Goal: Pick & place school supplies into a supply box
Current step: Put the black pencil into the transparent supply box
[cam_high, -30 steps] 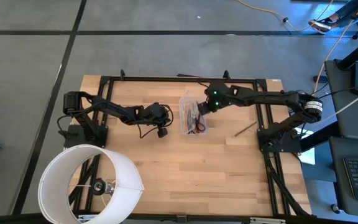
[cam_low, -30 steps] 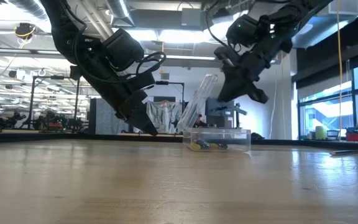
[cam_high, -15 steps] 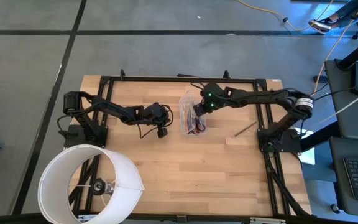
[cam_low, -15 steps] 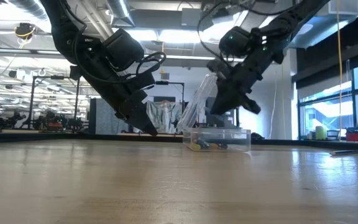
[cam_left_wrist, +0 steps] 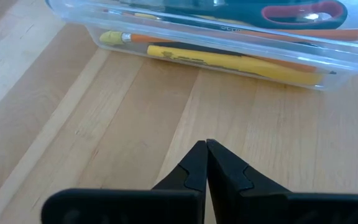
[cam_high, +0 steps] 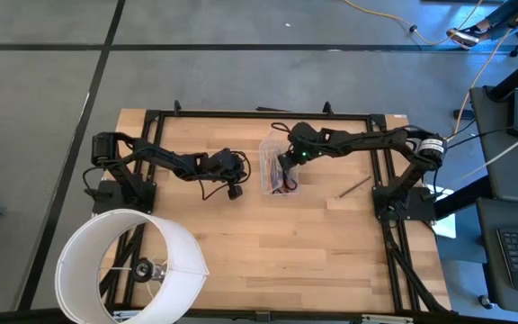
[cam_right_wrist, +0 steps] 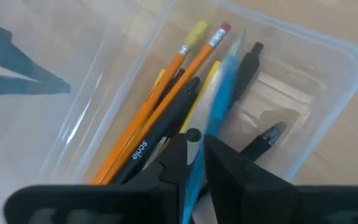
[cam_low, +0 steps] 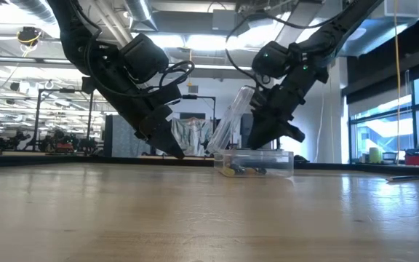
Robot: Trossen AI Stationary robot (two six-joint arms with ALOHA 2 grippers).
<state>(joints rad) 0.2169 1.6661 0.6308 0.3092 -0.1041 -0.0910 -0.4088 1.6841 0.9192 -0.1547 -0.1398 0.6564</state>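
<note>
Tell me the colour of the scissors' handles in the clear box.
Dark teal, with pinkish-red lining the finger loop; the scissors lie inside the supply box, clearest in the left wrist view.

In the high view the right gripper (cam_high: 283,167) covers part of the supply box (cam_high: 270,176), whose contents are too small there to sort, while the left wrist view cuts off the teal-handled scissors (cam_left_wrist: 303,12) at its edge.

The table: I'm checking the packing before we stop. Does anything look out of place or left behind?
One thin dark pen or pencil lies alone on the wooden table, apart from the clear supply box that already holds pencils, pens and scissors. The box lid stands tilted open. Nothing looks spilled or damaged.
</note>
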